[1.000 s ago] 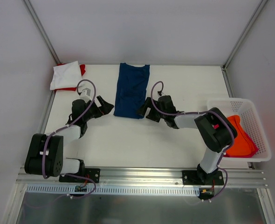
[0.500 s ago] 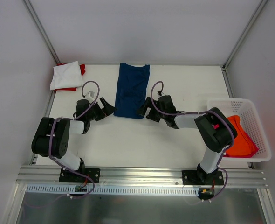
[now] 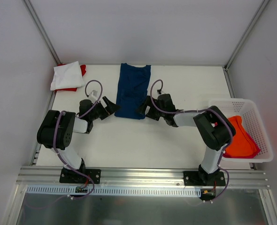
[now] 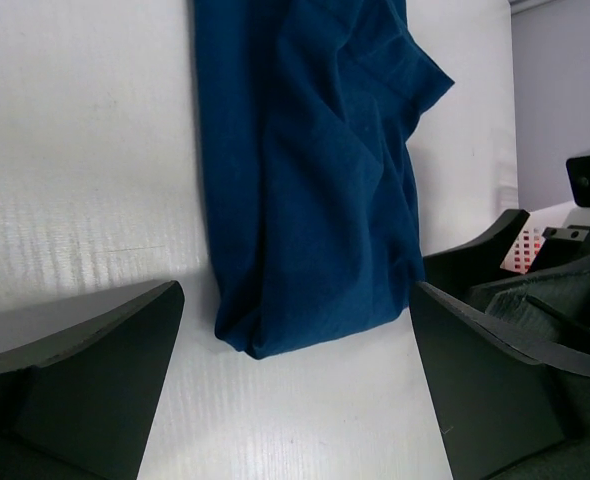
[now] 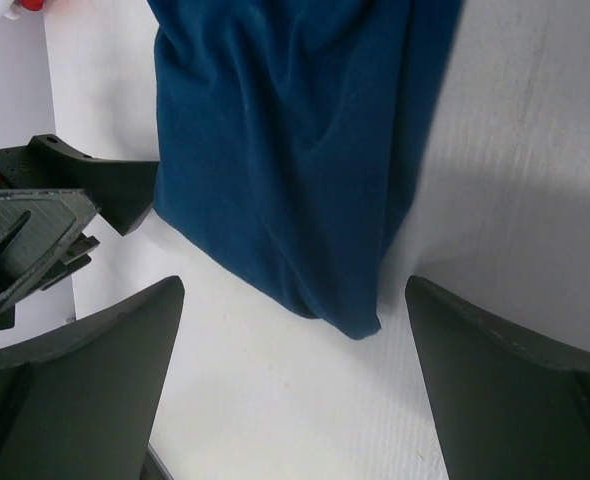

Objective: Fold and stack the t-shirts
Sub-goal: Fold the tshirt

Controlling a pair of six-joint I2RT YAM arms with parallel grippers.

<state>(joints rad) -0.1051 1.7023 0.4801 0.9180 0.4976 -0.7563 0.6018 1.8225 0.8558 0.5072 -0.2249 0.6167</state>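
A navy blue t-shirt (image 3: pixel 133 91) lies on the table as a long narrow strip, collar end at the far side. My left gripper (image 3: pixel 111 107) is open at the strip's near left corner, and my right gripper (image 3: pixel 143 107) is open at its near right corner. In the left wrist view the shirt's near edge (image 4: pixel 315 180) lies between and just ahead of the left gripper (image 4: pixel 295 292). The right wrist view shows the same edge (image 5: pixel 295 150) ahead of the right gripper (image 5: pixel 295 288). Nothing is held. A white t-shirt (image 3: pixel 65 76) lies folded on a red one (image 3: pixel 82 70) at the back left.
A white lattice basket (image 3: pixel 242 101) stands at the table's right edge with an orange t-shirt (image 3: pixel 241 137) in it. Each wrist view shows the other gripper across the shirt's end: the right gripper (image 4: pixel 515 240) and the left gripper (image 5: pixel 65 200).
My left gripper has moved right, up to the navy shirt's near left corner, with the arm's elbow swinging in. My right gripper has edged slightly left towards the shirt. Both stay open.
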